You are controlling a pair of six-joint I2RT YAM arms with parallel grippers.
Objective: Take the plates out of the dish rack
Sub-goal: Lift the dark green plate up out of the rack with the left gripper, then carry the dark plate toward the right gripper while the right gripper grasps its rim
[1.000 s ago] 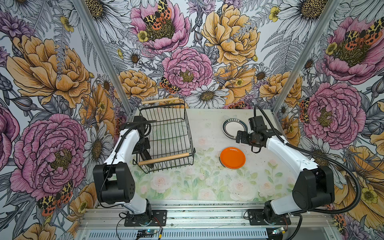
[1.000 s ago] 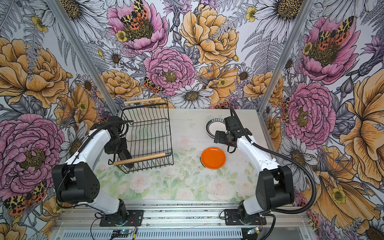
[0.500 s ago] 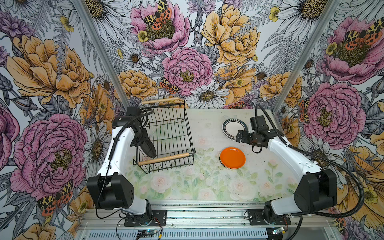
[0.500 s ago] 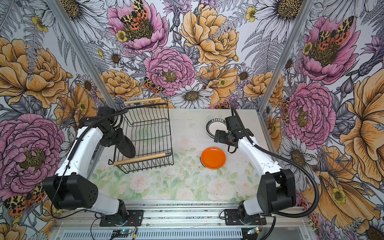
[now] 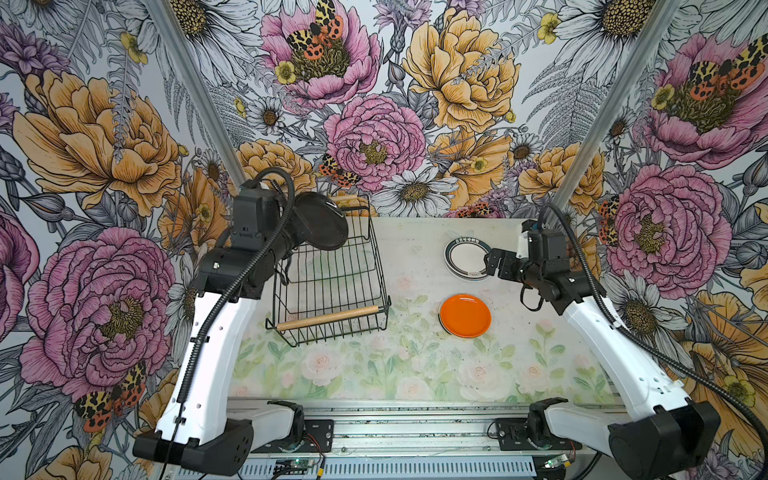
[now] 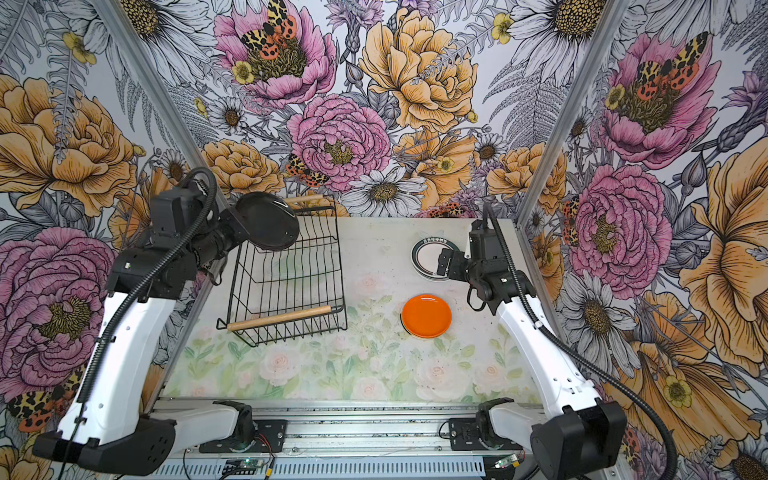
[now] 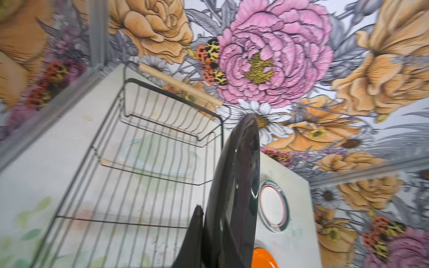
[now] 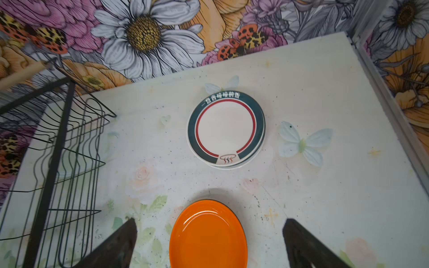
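- Although the black wire dish rack (image 5: 332,332), one only with two wooden rod handles, looks nearly emptied at the table's far left, a faint clear round shape lies on its floor. It may be a glass plate; I cannot tell.
- One black plate (image 5: 322,220) hangs tilted above the rack's far left corner, with the left gripper (image 5: 294,237) clamped on its rim.
- It looks rigid, glossy and breakable. Pinched at one edge it will likely want to swing or slip, so it needs a firm hold on the rim and a gentle set-down.
- One stack of teal-rimmed white plates (image 5: 465,259), at least two deep, lies at the table's far right.
- The right gripper (image 5: 490,266) hovers just beside that stack, jaws wide apart and empty.
- One orange plate (image 5: 465,316) lies nearer, a dark edge showing under it.
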